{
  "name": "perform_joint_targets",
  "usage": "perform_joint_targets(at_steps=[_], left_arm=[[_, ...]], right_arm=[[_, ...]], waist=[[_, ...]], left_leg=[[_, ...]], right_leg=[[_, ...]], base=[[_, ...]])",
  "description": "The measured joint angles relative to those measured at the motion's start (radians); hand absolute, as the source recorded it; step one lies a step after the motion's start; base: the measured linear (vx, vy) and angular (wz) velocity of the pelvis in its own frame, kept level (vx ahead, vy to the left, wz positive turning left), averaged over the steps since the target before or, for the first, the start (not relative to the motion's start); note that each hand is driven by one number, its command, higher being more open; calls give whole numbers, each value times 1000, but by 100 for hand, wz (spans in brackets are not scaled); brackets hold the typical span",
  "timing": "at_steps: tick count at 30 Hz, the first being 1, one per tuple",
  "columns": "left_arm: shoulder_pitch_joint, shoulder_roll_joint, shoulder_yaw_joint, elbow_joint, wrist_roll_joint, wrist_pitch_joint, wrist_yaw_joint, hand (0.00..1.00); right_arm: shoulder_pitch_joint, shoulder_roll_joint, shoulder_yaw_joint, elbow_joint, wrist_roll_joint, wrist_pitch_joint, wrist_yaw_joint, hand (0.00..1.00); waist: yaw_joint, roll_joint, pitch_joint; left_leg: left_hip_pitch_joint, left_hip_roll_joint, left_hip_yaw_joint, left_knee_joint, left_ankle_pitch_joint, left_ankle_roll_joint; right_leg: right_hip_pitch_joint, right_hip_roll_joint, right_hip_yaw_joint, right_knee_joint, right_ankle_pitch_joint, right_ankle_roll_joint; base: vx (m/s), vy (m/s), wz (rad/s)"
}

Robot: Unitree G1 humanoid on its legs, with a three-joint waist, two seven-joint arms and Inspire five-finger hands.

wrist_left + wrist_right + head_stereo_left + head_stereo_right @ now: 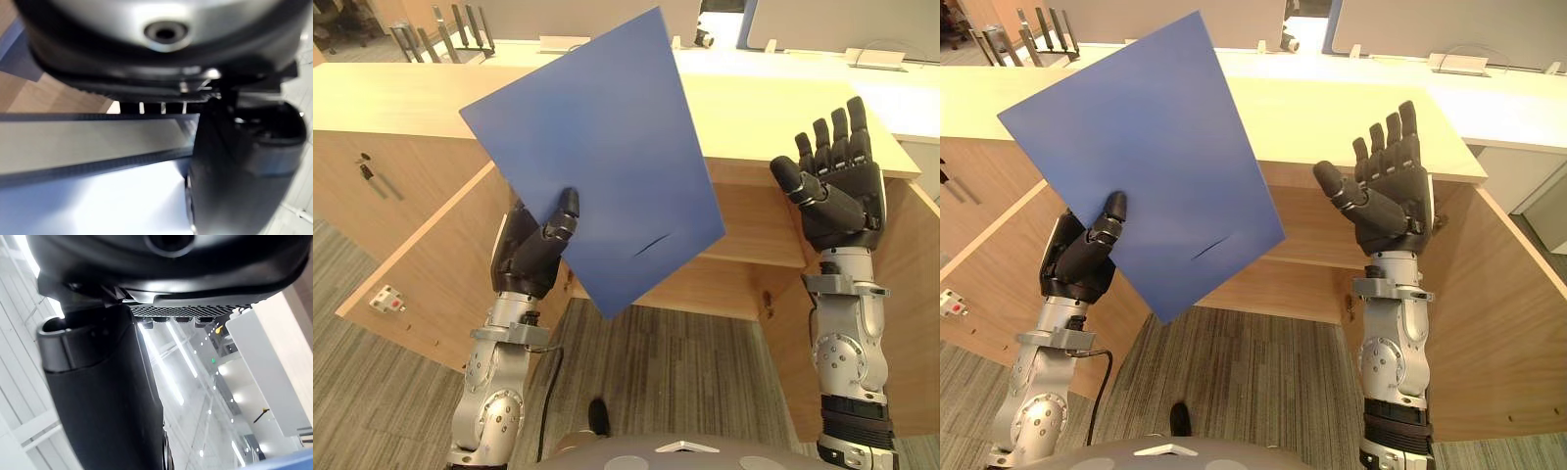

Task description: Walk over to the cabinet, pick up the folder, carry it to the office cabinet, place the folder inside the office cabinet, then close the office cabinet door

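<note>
Folder (597, 147) — blue and flat — is held up in the air at a tilt by the left hand (530, 259). The thumb (565, 211) presses on the near face close to the folder's lower left edge. The other fingers are behind the sheet and hidden, so the hand pinches the folder between thumb and fingers. From the thumb the folder rises and spreads to the right, and its lowest corner hangs below and to the right of the thumb tip.

The right hand (842, 201) is raised well apart from the folder with its palm towards the camera. Its fingers (837, 137) are straight and slightly spread, the thumb out to the side — it holds nothing.

Beyond both sets of fingers stands the wooden cabinet (401, 98) with both doors open. The left door (440, 264) is just outside the left hand, and the right door (1518, 323) is just outside the right hand. A shelf (759, 240) shows between the folder's right edge and the right thumb. Grey carpet (666, 372) lies below both hands.
</note>
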Motion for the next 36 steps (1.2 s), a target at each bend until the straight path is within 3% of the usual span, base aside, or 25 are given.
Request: perform_joint_targets(at_steps=[11,21,26,27,36], left_arm=[[-32,40,-40,0,35,-14,-30,0],[-77,58,-106,0,30,-24,-37,0],[-80,102,-119,0,8,-41,-33,0],[-80,108,-120,0,0,-41,-33,0],[-86,206,-144,1,-92,-31,-31,0]], right_arm=[[-135,-162,100,-21,-298,4,-7,100],[-270,-287,251,43,-286,3,28,100],[-312,-324,334,136,-179,6,76,100],[-314,-330,342,145,-169,6,79,0],[-279,-391,469,276,125,42,173,0]], waist=[[3,-4,-6],[1,4,-12],[7,4,-26],[8,4,-26],[31,5,-28]], left_leg=[[-3,-7,-2,0,14,10],[-3,-6,-7,-1,22,12],[-11,-5,-9,0,26,13],[-12,-5,-10,0,28,14],[-17,-8,-14,0,29,12]], right_leg=[[4,-1,-1,-9,17,19],[2,1,-4,-7,13,14],[1,1,-5,-15,21,14],[0,0,-5,-16,22,14],[-2,-1,-6,-14,25,14]], base=[[0,0,0],[-18,11,0],[-4,3,1],[0,0,0],[-2,3,1]])
